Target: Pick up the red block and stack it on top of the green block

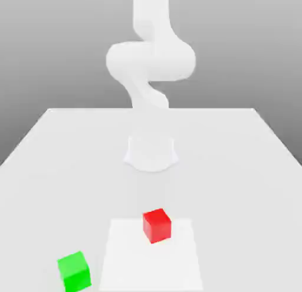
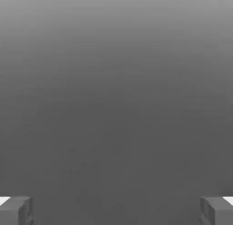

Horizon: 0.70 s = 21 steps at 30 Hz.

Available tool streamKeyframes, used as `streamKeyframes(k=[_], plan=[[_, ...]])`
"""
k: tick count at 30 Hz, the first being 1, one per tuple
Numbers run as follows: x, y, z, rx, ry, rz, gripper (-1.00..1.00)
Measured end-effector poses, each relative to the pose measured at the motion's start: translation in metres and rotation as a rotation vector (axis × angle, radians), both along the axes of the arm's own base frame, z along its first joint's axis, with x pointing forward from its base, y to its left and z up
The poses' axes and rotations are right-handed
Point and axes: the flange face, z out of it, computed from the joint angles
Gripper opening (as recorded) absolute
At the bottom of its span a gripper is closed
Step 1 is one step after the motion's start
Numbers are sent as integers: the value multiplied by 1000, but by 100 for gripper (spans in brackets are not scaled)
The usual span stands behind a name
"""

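A broad, flat white matte table [image 1: 53,161] stands before a plain grey backdrop, the smooth white robot arm [image 1: 150,61] rising from its middle. A paler square patch [image 1: 127,261] bears the small glossy red cube [image 1: 157,225], edges turned slightly askew. The like-sized green cube [image 1: 74,271] sits well apart toward the exterior view's left. The grey two-finger gripper [image 2: 116,210] stands wide apart, holding nothing.

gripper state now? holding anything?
Gripper: jaws wide open, nothing between them. The red block and green block sit apart on the table.
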Motion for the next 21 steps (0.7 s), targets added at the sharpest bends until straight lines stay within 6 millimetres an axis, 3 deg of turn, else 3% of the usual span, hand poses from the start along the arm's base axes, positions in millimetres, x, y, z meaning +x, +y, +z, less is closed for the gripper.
streamKeyframes(k=[4, 9, 13, 17, 21], plan=[[38, 2, -99, -35, 149, 70, 0], [52, 7, -224, -77, 333, 164, 0], [36, 12, -325, -110, 488, 249, 0], [-8, 14, -427, -144, 660, 347, 0], [-21, 15, -480, -153, 706, 376, 0]])
